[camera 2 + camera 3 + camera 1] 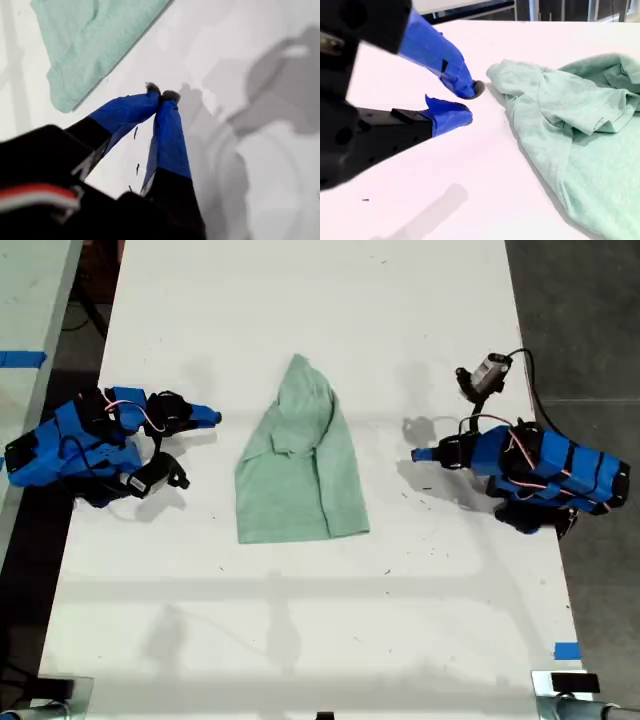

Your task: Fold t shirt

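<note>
Plain mint-green t shirt (pixel 300 465), white table (pixel 300 620).

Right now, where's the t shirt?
The t shirt lies on the white table, mid-frame in the exterior view, between the two blue arms, touching neither.

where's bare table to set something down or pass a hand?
Widest bare stretches of the table: below the t shirt's hem, toward the exterior view's bottom edge, and above its pointed top. Tightest spots: the strips between the shirt and my first gripper and my second gripper.
</note>
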Motion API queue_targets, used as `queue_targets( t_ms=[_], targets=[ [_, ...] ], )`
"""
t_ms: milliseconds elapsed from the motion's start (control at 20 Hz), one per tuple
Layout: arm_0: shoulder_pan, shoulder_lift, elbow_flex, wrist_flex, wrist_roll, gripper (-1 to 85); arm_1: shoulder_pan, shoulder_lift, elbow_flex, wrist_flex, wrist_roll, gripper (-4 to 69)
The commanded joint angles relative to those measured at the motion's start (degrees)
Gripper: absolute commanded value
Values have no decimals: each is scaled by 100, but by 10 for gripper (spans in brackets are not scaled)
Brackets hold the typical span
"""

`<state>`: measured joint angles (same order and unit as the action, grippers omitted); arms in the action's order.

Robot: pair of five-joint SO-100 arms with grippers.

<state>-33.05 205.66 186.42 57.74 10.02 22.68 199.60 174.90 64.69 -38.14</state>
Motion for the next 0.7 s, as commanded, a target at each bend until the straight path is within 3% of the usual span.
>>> queue_targets(
  t_ms=[0,650],
  targets=[
    [9,35,220,9,-9,40,62,97,343,9,44,19],
    [9,35,220,9,-9,40,62,97,352,26,123,19]
  ],
)
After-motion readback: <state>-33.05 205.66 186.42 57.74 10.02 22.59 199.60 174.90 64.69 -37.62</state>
